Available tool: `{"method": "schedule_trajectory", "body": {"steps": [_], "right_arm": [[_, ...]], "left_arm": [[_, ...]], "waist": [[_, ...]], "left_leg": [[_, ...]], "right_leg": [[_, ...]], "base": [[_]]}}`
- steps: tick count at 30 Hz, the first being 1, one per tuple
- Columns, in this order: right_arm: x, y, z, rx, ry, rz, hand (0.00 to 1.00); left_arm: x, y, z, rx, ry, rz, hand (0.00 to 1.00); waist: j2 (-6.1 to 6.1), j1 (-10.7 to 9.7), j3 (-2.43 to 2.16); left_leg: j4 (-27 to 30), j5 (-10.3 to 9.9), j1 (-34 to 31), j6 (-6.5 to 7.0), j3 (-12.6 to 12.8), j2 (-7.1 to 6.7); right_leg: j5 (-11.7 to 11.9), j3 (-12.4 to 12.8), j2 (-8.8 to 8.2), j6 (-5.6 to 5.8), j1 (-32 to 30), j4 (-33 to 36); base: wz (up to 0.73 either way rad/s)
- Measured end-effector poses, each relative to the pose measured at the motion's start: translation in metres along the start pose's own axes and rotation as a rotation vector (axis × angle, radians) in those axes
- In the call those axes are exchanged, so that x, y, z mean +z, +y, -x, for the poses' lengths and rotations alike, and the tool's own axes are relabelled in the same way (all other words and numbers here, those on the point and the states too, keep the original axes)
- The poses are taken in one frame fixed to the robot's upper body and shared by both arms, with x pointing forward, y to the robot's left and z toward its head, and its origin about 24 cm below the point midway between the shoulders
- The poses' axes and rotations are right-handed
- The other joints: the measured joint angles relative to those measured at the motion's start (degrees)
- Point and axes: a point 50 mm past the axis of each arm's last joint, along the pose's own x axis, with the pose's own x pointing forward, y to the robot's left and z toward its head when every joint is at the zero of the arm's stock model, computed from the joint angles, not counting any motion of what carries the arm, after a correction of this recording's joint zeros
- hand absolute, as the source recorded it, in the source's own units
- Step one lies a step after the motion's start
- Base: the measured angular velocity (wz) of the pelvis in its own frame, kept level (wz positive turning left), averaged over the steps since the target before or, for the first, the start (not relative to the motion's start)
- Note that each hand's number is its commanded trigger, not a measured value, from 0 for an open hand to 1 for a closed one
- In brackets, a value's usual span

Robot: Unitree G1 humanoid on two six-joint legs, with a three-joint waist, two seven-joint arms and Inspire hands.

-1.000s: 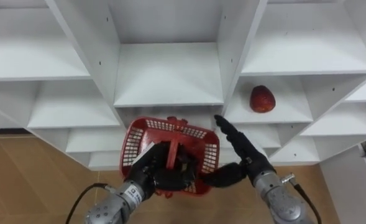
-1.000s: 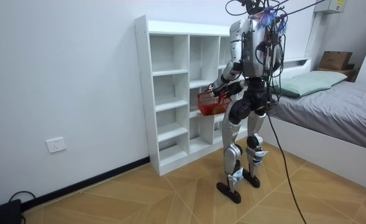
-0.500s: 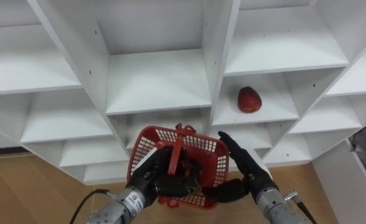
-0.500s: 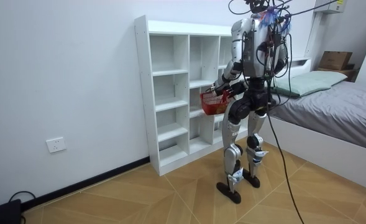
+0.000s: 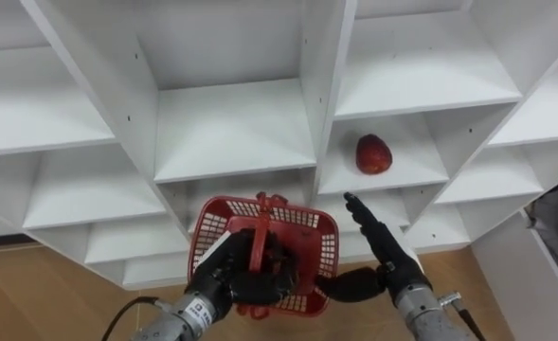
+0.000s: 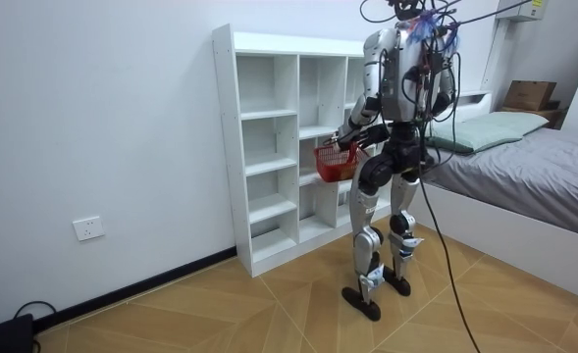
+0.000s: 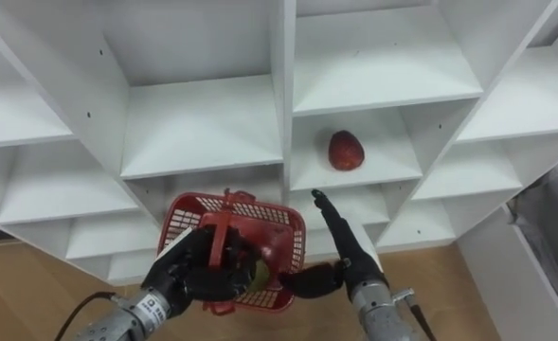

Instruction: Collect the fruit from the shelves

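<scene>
Shifted closer since 1 s ago, clutching with curled left hand (image 5: 241, 279) fingers the red basket (image 5: 302, 225), aiming straight, empty right hand (image 5: 383, 258) fingers at the red fruit (image 5: 373, 153) on its closet shelf (image 5: 421, 176), risking a fingertip jab rolling it deeper.

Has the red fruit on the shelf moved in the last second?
No. The red fruit keeps its spot on its shelf board beside the upright divider; only the camera shifted.

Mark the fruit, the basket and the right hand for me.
Fruit (image 5: 373, 154): left eye view, its middle.
Basket (image 5: 302, 218): left eye view, rear wall.
Right hand (image 5: 389, 263): left eye view, back of hand.
</scene>
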Motion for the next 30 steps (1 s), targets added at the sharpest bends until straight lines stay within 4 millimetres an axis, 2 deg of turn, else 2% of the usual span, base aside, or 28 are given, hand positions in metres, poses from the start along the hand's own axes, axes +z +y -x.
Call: {"method": "schedule_trajectory", "body": {"steps": [4, 13, 18, 21, 23, 30], "right_arm": [[0.000, -0.002, 0.000, -0.041, -0.001, 0.000, 0.00], [0.006, -0.006, 0.003, -0.102, -0.027, -0.007, 0.00], [0.008, -0.015, 0.003, -0.167, -0.041, -0.003, 0.00], [0.009, -0.023, 0.003, -0.227, -0.042, -0.005, 0.00], [0.011, -0.028, 0.003, -0.265, -0.052, -0.007, 0.00], [0.014, -0.037, 0.004, -0.334, -0.070, -0.009, 0.00]], "left_arm": [[0.000, 0.001, 0.000, 0.017, 0.000, 0.000, 1.00], [0.000, 0.003, 0.001, 0.038, -0.001, 0.006, 1.00], [0.001, 0.007, 0.003, 0.055, -0.008, 0.013, 1.00], [-0.002, 0.009, 0.006, 0.061, 0.000, 0.020, 1.00], [-0.004, 0.011, 0.008, 0.056, 0.008, 0.014, 1.00], [-0.006, 0.012, 0.011, 0.054, 0.019, 0.011, 1.00]], "waist": [[0.08, 0.4, -0.23], [0.01, 0.7, -0.26], [-0.38, 1.0, -0.16], [-1.13, 0.8, 0.00], [-1.64, 0.6, 0.27], [-1.73, 0.7, 0.15]], "left_leg": [[-0.5, 0.0, 1.0, 0.00, 0.2, 0.01], [-1.1, 0.0, 2.2, 0.01, 1.9, 0.02], [-1.3, 0.0, 2.7, 0.01, 2.7, 0.05], [-1.3, 0.0, 2.8, 0.02, 2.9, 0.04], [-1.3, 0.0, 2.7, 0.03, 2.8, 0.04], [-1.3, -0.1, 2.8, 0.08, 2.7, 0.05]], "right_leg": [[0.1, 0.5, 0.16, 0.12, 1.0, -0.7], [0.2, 1.9, 0.33, 0.23, 1.0, -0.5], [0.2, 2.5, 0.35, 0.24, 1.1, -0.3], [0.2, 2.7, 0.35, 0.28, 0.9, 0.1], [0.2, 2.7, 0.37, 0.28, 0.9, 0.2], [0.2, 2.7, 0.42, 0.29, 1.0, 0.2]], "base": [[-0.02], [-0.10], [-0.08], [-0.01], [0.02], [0.00]]}}
